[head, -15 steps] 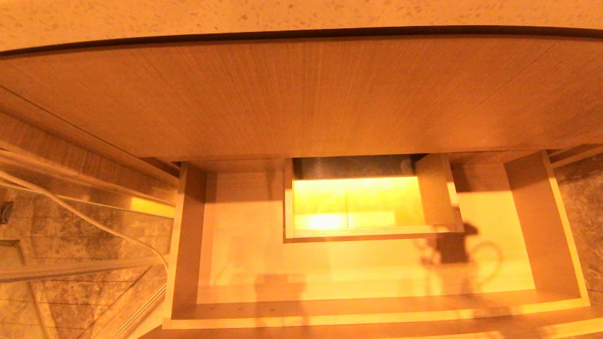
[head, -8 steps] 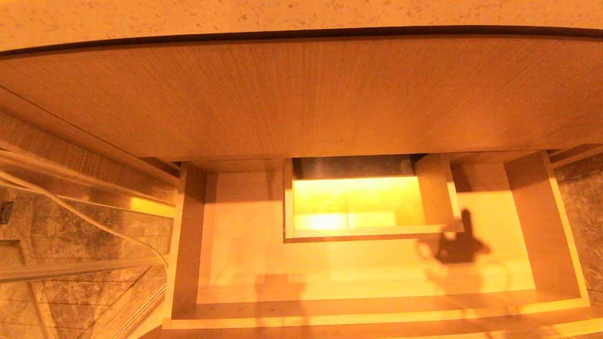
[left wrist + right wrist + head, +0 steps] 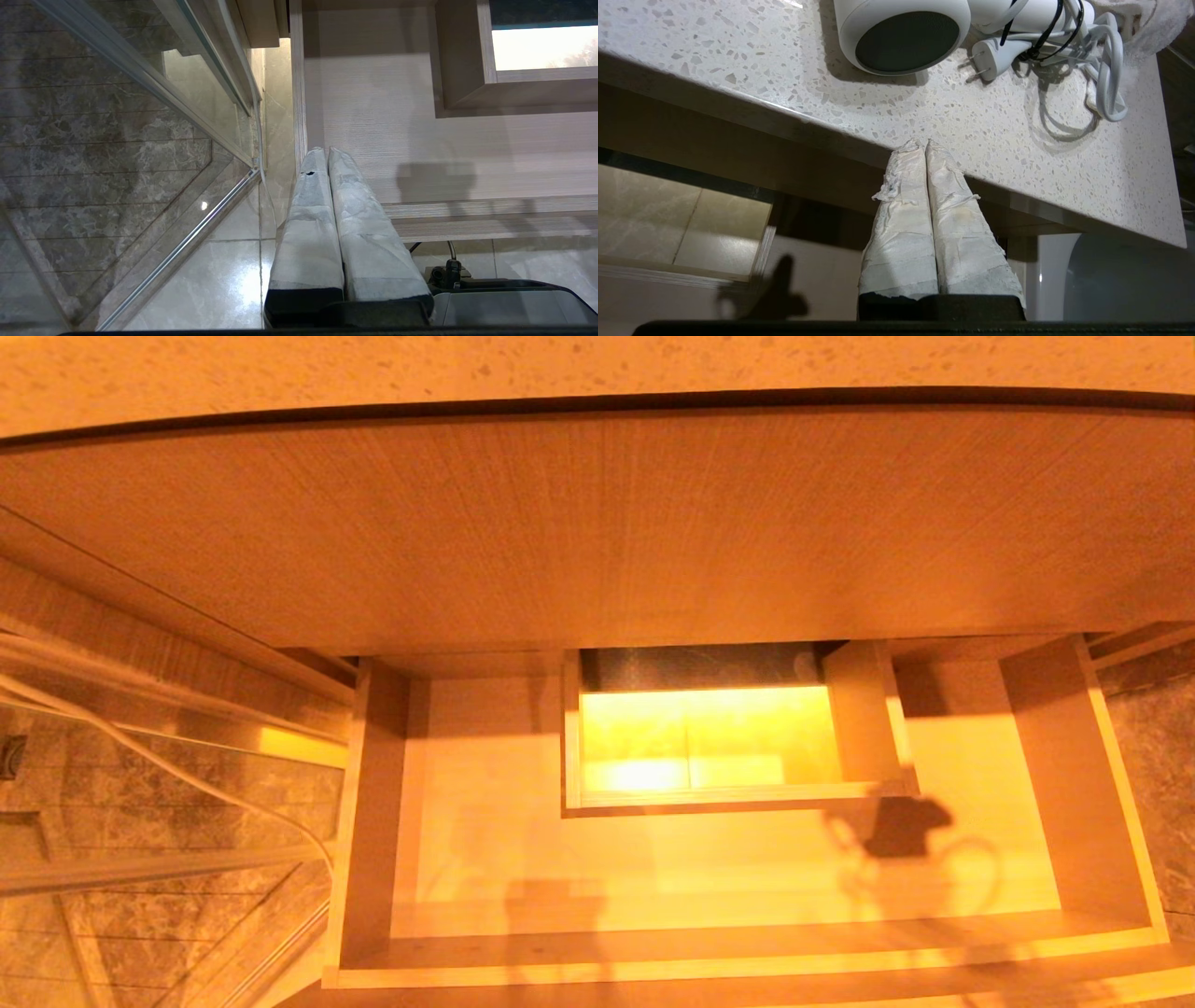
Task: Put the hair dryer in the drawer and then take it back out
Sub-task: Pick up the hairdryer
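Note:
The white hair dryer lies on the speckled countertop, its coiled white cord and plug beside it. My right gripper is shut and empty, its taped tips just over the countertop's front edge and short of the dryer. The drawer stands pulled out and holds nothing; only a dark shadow falls on its pale floor at the right. My left gripper is shut and empty, hanging by the drawer's left front corner. Neither gripper shows in the head view.
A boxed cut-out sits at the drawer's mid-back. The wood panel and countertop overhang it. A glass panel with a metal frame and a white cable stand to the left over marble tiles.
The gripper's shadow on the drawer floor at the right has shifted slightly and changed shape. The drawer has not moved.

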Robot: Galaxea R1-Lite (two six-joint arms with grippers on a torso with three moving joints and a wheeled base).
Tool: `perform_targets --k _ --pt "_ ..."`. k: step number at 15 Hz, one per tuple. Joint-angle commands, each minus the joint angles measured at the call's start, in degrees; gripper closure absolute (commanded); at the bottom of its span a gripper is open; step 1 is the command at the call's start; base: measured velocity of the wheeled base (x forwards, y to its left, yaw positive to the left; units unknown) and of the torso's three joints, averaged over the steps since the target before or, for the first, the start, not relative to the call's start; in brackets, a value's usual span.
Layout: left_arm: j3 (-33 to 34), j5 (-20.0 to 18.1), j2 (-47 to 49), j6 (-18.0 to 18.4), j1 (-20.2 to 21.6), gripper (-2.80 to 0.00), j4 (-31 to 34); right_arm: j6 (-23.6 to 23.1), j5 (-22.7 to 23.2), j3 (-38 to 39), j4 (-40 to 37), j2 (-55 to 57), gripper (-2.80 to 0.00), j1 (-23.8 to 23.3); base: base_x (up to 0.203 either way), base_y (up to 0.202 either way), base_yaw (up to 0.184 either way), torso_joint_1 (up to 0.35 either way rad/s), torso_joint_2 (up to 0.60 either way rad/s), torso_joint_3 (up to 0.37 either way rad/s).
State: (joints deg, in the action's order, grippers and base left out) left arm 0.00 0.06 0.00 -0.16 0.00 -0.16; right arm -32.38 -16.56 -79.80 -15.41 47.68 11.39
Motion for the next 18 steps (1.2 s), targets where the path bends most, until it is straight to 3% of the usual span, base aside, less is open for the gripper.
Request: perform_targets --k 1,6,18 --pt "0.0 0.0 0.0 0.0 0.0 0.00 0.0 -0.2 0.0 -0.2 0.0 -0.5 0.00 0.6 0.000 0.000 0.000 0.000 0.00 0.000" --pt "0.0 0.0 0.0 0.0 0.0 0.00 0.0 -1.4 -0.2 -0.2 0.3 2.0 0.00 1.1 0.000 0.000 0.000 0.000 0.00 0.000" --pt "0.0 0.0 0.0 0.0 0.0 0.00 0.0 -2.7 -0.5 0.6 10.7 7.6 0.00 1.1 0.000 0.000 0.000 0.000 0.00 0.000"
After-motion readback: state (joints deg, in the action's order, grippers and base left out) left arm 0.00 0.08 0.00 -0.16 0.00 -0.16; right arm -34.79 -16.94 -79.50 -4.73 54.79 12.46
